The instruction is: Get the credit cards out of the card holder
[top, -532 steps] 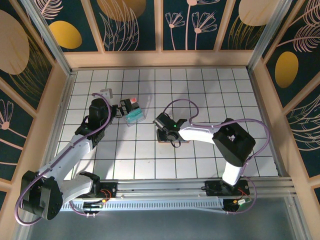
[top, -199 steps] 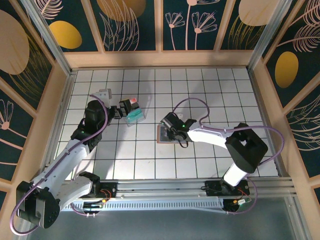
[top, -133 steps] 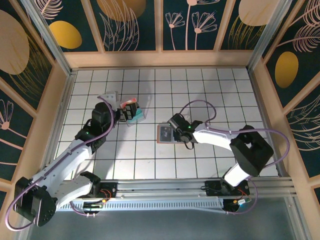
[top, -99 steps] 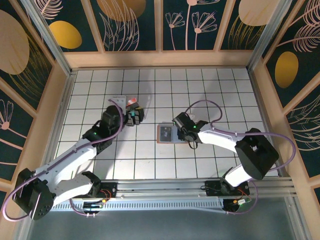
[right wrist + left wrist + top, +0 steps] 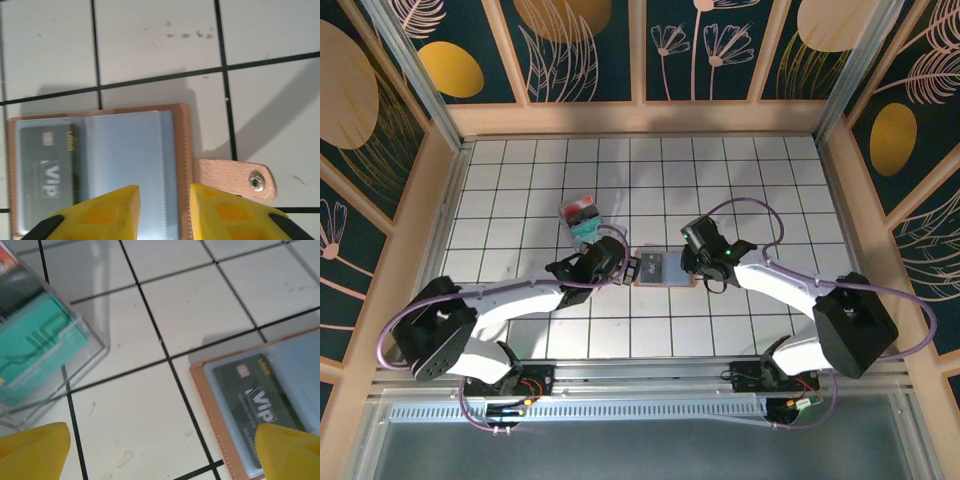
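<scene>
Two claws at one open card holder, mid-tabletop.
One card holder [image 5: 658,268] lay flat and open near the middle of the tabletop [image 5: 720,180], a bit toward the near edge. It showed two grey-blue pockets, with one dark "VIP" card [image 5: 45,160] in the left pocket. One tab [image 5: 235,177] with one snap [image 5: 256,181] stuck out of its right side. One clear box [image 5: 582,218] with teal and red contents sat apart from it, toward the far-left corner. The left claw [image 5: 160,455] was spread wide and held nothing, one finger over the holder's left end and the other near the box. The right claw [image 5: 164,212] had a narrow gap over the holder's right edge, with no grip visible.
</scene>
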Tool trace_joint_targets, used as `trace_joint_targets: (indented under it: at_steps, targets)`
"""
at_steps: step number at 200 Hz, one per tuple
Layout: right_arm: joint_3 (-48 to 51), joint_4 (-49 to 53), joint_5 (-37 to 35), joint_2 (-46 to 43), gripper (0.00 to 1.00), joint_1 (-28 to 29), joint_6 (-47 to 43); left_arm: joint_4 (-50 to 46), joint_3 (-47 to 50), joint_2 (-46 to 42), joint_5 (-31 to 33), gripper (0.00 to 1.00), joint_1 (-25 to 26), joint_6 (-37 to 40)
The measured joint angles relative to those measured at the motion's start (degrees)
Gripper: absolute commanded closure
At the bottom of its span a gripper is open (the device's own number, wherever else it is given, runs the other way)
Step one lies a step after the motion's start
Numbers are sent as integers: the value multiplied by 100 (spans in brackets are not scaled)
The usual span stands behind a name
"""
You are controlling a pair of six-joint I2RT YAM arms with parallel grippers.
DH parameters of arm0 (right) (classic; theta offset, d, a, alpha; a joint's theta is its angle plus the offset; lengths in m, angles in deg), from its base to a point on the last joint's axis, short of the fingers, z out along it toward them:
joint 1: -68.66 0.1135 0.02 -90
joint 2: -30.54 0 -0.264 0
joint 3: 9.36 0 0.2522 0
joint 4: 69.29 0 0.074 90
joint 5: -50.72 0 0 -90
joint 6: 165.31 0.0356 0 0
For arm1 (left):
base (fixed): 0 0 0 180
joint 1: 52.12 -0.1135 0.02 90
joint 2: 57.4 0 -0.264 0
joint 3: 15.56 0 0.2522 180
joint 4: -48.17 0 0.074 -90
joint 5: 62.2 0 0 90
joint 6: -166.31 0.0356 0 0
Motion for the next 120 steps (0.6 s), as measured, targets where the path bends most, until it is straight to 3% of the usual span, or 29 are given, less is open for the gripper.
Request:
trace_joint_targets:
  at_steps: [27,120]
  targets:
    - [0,-352,514,-39,71,-52,39,7,-20,319,160,11,2,-162]
    - [87,-1484,1694,599,77,-70,446,334,-173,942,87,9,2,-313]
